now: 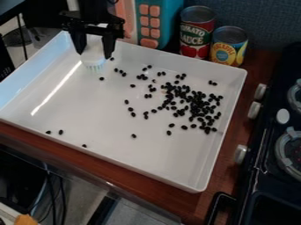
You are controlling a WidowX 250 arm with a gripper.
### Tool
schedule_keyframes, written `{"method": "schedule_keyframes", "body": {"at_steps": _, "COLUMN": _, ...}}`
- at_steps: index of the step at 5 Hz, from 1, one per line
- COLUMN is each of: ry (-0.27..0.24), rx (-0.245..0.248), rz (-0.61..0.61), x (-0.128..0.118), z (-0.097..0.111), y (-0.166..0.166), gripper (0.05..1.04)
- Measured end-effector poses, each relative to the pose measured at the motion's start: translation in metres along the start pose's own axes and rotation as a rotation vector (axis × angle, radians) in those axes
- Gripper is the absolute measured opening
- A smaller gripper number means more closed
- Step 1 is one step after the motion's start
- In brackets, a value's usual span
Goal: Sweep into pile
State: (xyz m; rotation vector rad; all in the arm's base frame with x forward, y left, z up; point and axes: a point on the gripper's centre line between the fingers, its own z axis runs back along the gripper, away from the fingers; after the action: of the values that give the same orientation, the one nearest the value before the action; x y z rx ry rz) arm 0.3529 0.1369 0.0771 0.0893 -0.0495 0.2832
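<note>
Dozens of small, oval black beans (185, 127), too tightly clustered to count exactly, dot one shallow, white, four-sided tray (88, 110), pictured with one pale, bristled brush (93, 55). Also seen are two cylindrical metal cans with colorful labels (197, 36), one black stove (263, 180), three pale, rounded knobs (240, 154) and two gray, ring-shaped burners (281, 154).

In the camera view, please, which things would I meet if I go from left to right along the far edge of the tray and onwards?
White brush in the tool, teal panel, taller can, shorter can, black stove.
</note>
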Motion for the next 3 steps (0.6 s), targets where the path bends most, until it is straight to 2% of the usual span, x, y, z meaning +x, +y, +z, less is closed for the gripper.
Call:
{"method": "schedule_keyframes", "body": {"at_steps": 1, "ry": 0.076, "rx": 0.055, "rz": -0.008, "x": 0.011, "z": -0.014, "y": 0.014, "gripper": 0.737}}
{"method": "schedule_keyframes", "body": {"at_steps": 2, "ry": 0.126, "rx": 0.090, "rz": -0.001, "x": 0.012, "z": -0.026, "y": 0.035, "gripper": 0.737}}
{"method": "schedule_keyframes", "body": {"at_steps": 3, "ry": 0.136, "rx": 0.112, "rz": -0.012, "x": 0.011, "z": -0.029, "y": 0.045, "gripper": 0.737}}
